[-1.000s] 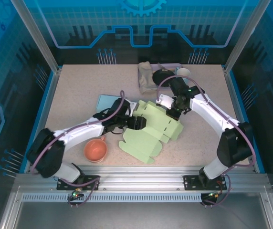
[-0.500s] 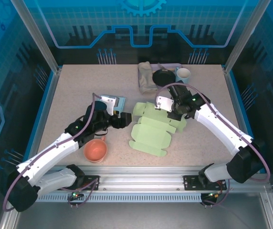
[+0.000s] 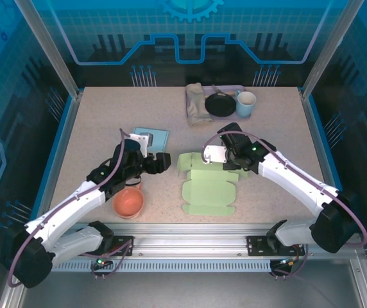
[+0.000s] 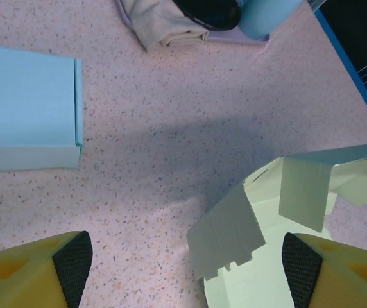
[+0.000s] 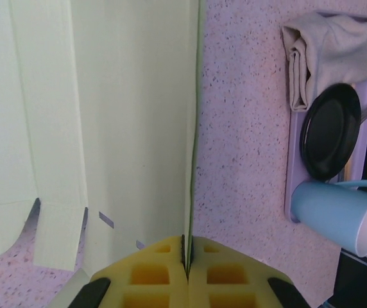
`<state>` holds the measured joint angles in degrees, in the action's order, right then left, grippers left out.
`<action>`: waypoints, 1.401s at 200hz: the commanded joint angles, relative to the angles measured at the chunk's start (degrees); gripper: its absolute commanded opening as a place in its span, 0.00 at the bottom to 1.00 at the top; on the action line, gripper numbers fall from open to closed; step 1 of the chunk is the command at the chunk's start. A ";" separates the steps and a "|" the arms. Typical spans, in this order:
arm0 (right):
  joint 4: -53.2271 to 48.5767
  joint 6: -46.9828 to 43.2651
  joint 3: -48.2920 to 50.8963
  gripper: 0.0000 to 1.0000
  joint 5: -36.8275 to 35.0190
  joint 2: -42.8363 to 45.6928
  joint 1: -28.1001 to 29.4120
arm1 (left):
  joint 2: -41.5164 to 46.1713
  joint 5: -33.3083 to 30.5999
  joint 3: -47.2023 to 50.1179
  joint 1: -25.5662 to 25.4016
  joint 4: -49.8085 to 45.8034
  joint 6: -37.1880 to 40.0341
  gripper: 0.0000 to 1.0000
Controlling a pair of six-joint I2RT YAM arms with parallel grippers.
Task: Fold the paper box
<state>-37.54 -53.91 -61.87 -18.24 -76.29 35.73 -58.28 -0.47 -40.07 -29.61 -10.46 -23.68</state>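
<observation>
Cardboard is partly folded up, its upper edge held off the table, at the centre of the top view: the pale green paper box [image 3: 208,189] is stretching from mid-frame down toward the lower edge of the table, its long axis running roughly up and down the frame, with small flaps lifting along its upper left corner. The right gripper [image 3: 224,162] is sitting on the upper right edge of the blank, and in the right wrist view its yellow fingers are pressing together on a thin upright panel of the box, so this arm is clamping the sheet by its edge. The left gripper [image 3: 163,162] is hovering just left of the upper left flaps, near them but apart. In the left wrist view its black pads [image 4: 73,260] are standing wide apart at the bottom corners with nothing between them, and the raised flaps are lying toward the lower right. Judging by this, the left arm is being lined up to reach rightward onto those flaps while the right arm is anchoring the far side.
</observation>
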 commanded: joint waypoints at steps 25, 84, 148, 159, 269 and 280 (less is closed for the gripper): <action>12.29 -6.25 5.69 0.00 -0.60 1.37 2.13 | -1.04 -1.41 2.65 0.45 2.93 1.60 0.79; 26.29 -10.86 15.41 0.00 0.68 5.17 3.86 | -4.74 -3.39 3.82 0.51 4.57 4.03 0.76; 30.48 -13.62 19.56 0.00 0.31 5.72 4.28 | -8.22 -3.47 4.30 0.43 7.18 5.46 0.74; 30.91 -13.77 19.70 0.00 0.22 5.76 4.30 | -8.71 -3.43 4.35 0.48 7.47 5.47 0.73; 34.19 -13.30 21.01 0.00 0.86 4.46 2.57 | -13.70 4.03 7.22 0.41 14.13 8.21 0.64; 36.70 -13.56 22.15 0.00 0.59 5.14 2.52 | -13.53 4.87 7.93 0.43 14.59 8.38 0.64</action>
<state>-6.24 -67.42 -41.78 -17.98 -71.66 38.85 -71.29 0.49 -33.87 -29.56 1.30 -16.51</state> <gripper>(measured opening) 0.043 0.644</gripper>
